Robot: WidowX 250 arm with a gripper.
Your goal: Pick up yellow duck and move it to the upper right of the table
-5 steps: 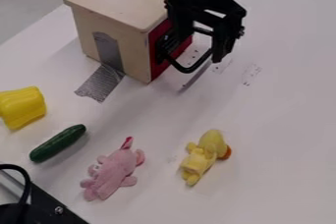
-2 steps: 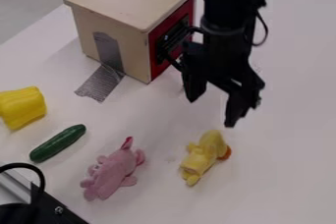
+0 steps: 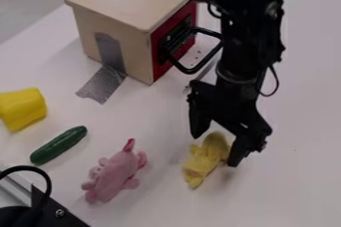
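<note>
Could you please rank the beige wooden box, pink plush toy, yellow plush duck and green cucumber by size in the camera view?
Wooden box
Pink toy
Duck, partly covered
Cucumber

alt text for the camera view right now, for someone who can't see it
A black gripper hangs open over a yellow toy duck on a white table. To the left lie a pink stuffed toy, a green cucumber and a yellow pepper; behind stands a wooden box with a red front.
</note>
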